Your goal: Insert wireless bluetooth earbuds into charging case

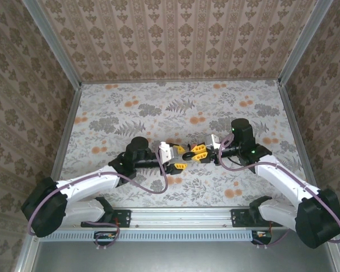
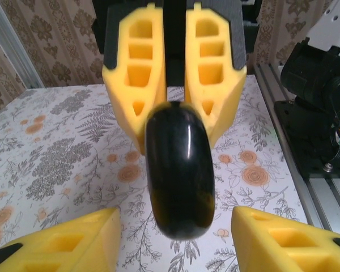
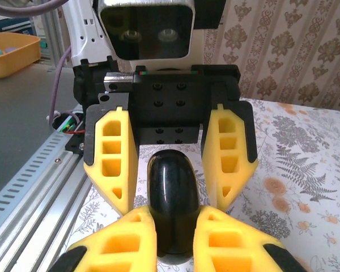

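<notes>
Your right gripper [image 3: 173, 218] clenches a glossy black pebble [image 2: 180, 175] above the table [image 2: 62, 141]; whether it's the charging case, I cannot tell; your left gripper [image 2: 174, 218] stands released astride it; seating the earbuds looks wholly ahead.

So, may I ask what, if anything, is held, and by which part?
The right gripper is shut on one end of a glossy black rounded object; the open left gripper flanks its other end.

Table [image 1: 130, 107]: white cloth printed with grey ferns and orange blossoms; walls [image 1: 181, 34]: beige wallpaper with damask motifs in vertical bands. The left gripper [image 3: 171, 201] and right gripper [image 2: 175, 136] have yellow fingers on black mounts (the rounded object [image 2: 180, 175] is glossy black).
</notes>
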### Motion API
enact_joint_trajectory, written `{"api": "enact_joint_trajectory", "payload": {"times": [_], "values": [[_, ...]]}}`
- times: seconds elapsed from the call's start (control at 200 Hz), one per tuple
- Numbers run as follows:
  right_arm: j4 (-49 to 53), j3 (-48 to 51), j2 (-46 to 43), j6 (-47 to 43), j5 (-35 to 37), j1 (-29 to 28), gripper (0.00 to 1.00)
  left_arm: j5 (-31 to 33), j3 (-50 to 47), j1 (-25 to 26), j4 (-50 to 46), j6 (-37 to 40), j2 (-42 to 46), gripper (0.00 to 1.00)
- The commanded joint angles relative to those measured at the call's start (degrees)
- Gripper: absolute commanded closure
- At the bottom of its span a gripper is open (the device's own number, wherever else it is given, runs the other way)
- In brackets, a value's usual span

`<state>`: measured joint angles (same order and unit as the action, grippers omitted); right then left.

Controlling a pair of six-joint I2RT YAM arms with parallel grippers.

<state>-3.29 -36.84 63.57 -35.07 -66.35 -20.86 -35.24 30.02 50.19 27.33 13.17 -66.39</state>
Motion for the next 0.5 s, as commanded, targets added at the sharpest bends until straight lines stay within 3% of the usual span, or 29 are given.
{"api": "enact_joint_trajectory", "payload": {"times": [0.0,0.36,0.5], "values": [[-1.2,0.0,1.0,1.0,-2.9,0.2,0.87,-2.8,0.3,0.2,3.3,-1.8,0.0,0.48],[-1.9,-0.3,1.6,1.8,-2.5,0.1,0.87,-2.1,1.2,0.8,3.4,-1.9,-0.9,0.63],[-1.9,-0.3,1.5,2.0,-2.6,0.1,0.87,-1.9,1.3,0.9,3.0,-1.8,-1.0,0.75]]}}
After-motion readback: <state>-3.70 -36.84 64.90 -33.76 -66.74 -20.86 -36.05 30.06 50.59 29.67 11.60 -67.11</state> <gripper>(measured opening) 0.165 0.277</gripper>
